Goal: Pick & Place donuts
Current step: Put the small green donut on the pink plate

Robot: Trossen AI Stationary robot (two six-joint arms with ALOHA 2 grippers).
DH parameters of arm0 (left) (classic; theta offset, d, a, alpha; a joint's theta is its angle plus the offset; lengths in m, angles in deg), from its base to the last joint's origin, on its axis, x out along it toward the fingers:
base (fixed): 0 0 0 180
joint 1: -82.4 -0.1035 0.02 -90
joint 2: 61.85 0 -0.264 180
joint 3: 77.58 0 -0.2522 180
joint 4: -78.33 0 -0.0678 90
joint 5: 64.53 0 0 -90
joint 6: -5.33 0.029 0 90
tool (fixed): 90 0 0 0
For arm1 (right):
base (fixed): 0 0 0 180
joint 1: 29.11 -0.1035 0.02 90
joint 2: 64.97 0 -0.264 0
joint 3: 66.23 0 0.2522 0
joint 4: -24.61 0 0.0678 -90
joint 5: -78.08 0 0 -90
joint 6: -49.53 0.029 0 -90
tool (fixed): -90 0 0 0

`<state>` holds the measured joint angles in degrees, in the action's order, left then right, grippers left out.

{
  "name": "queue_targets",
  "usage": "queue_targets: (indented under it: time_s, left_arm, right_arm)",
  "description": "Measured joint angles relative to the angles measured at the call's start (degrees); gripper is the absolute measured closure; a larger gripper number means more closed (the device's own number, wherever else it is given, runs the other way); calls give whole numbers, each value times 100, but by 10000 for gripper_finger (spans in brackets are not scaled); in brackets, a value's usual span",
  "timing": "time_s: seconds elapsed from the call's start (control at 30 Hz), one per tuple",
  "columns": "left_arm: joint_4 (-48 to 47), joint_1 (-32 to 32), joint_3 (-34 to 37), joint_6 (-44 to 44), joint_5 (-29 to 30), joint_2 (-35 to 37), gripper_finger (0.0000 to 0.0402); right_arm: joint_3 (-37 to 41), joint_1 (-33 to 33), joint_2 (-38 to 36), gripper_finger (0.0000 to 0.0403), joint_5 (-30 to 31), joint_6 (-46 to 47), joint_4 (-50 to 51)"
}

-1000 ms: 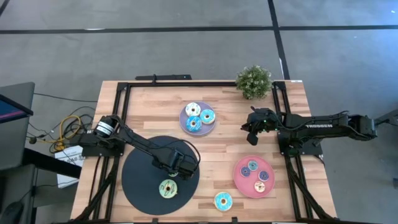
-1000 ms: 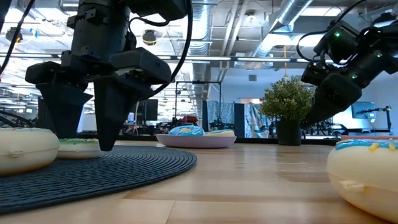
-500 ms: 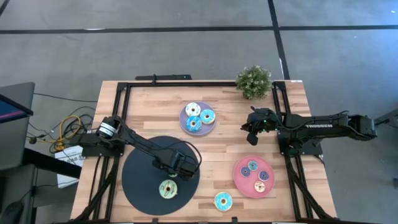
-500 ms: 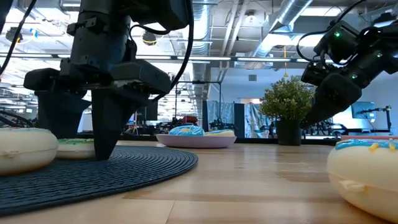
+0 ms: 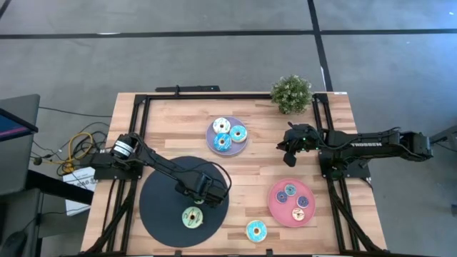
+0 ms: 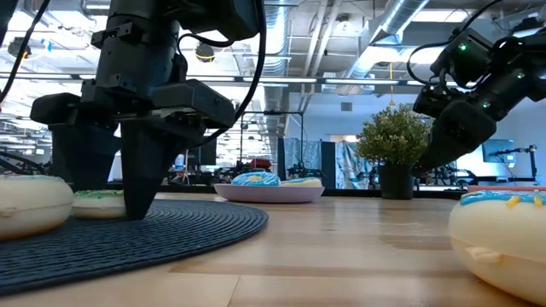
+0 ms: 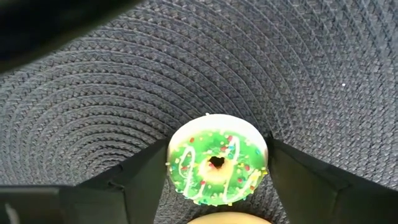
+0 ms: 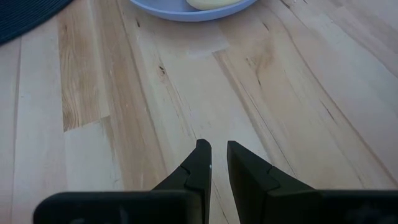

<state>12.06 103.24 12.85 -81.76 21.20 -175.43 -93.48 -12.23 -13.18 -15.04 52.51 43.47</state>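
My left gripper point(image 5: 202, 191) is open and points down onto the black woven plate point(image 5: 161, 203). Its fingers stand on either side of a small green-iced donut point(image 7: 216, 163), which lies flat on the plate. A second, cream donut point(image 5: 193, 216) lies on the same plate nearer the table's near edge. A blue-iced donut point(image 5: 255, 230) rests on the bare wood. Three donuts sit on the lavender plate point(image 5: 211, 144) and three small ones on the pink plate point(image 5: 275, 207). My right gripper point(image 5: 288, 151) hangs shut above the wood, right of the lavender plate. My left gripper comes from above with one finger point(image 7: 146, 180) on each side of the green donut's outer rim point(image 7: 175, 149). The rim lies right against both fingers in the wrist view, but I cannot tell whether they touch it. The donut lies flat on the black plate.
A small potted plant point(image 5: 290, 93) stands at the table's far right. A black frame rail point(image 5: 146, 100) runs along the table's edges. Bare wood lies between the black plate and the pink plate. Cables lie off the table's left side.
My left gripper has come down over the black plate until its fingertips reach the weave beside the green donut. The donuts and my right arm have kept still.
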Motion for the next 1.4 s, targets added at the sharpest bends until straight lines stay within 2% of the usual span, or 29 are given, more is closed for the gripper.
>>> queue_targets:
  time_s: [0.27,0.47,0.57,0.7,0.8,0.87,1.0,1.07,1.2,1.4]
  left_arm:
    - [-14,2,-4,-27,38,-2,161]
    - [-366,-2,-436,90,533,-13,161]
    - [-433,-29,-797,386,1093,-13,161]
    - [-196,-104,-1390,1152,2198,-13,161]
    - [637,-197,-1752,2241,3037,-11,161]
    - [1686,-265,-1876,3302,3331,-11,161]
    - [4343,-402,-1941,5494,3196,-231,162]
    - [4912,-468,-2182,6257,3147,-548,162]
    - [4626,-619,-3217,6685,2901,-1446,162]
    - [3616,-726,-5457,6946,1834,-2994,162]
  right_arm:
    - [0,1,0,361,-2,2,0]
    - [0,0,0,361,-2,2,0]
    - [0,1,0,361,-3,5,1]
    - [0,30,0,361,3,200,8]
    - [2,100,0,361,48,329,88]
    - [2,148,0,361,190,429,129]
    - [2,237,0,361,478,455,286]
    - [2,292,0,361,576,455,371]
    - [2,405,0,361,780,415,565]
    - [2,529,-2,361,798,417,564]
